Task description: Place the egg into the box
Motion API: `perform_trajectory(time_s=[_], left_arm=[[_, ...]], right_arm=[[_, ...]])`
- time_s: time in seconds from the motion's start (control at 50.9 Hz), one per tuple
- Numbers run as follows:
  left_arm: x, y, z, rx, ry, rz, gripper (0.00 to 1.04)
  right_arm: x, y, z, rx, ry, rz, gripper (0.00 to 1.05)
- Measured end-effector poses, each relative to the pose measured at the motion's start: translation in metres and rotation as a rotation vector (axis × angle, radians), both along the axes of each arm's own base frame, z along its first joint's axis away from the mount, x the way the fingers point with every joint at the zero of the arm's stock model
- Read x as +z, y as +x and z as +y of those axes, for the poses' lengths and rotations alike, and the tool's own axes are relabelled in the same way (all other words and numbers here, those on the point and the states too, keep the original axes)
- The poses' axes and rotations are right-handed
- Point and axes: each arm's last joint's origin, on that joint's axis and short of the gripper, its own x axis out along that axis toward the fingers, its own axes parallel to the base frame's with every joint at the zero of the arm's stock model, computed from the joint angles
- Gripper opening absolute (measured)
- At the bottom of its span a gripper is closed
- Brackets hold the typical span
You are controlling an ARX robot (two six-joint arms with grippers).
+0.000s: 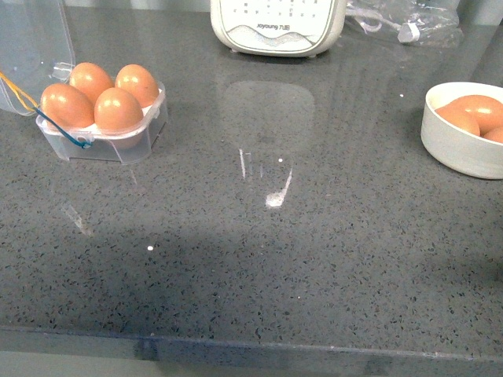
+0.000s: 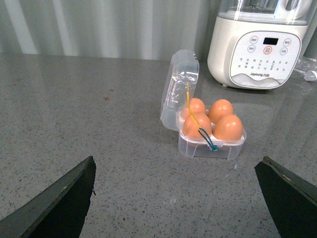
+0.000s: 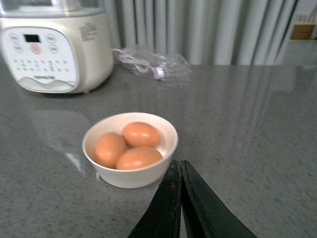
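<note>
The box [image 1: 106, 143] is a clear plastic carton at the counter's far left, its lid [image 1: 31, 39] standing open. Several brown eggs [image 1: 118, 110] fill its cups, and yellow and blue bands hang over its side. In the left wrist view the box [image 2: 212, 147] lies ahead of my left gripper [image 2: 178, 161], which is open wide with nothing between its fingers [image 2: 64, 198]. My right gripper [image 3: 177, 162] is shut on nothing, its tips just beside the white bowl [image 3: 130, 176]. Only a dark sliver of my right gripper shows in the front view, at the right edge.
The round white bowl [image 1: 462, 145] at the right edge holds three brown eggs [image 3: 141, 134]. A white Joyoung kitchen appliance [image 1: 277, 27] stands at the back centre. A clear plastic bag with a cable [image 1: 409, 22] lies behind to the right. The counter's front edge [image 1: 251, 339] runs across the foreground.
</note>
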Motion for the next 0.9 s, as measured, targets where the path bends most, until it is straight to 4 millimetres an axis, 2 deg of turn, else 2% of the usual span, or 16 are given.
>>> perform_trajectory(time_s=[0.904], left_arm=[[0.0, 0.0, 0.0, 0.0, 0.0, 0.0, 0.98]], right_arm=[[0.005, -0.032, -0.002, -0.011, 0.001, -0.019, 0.03]])
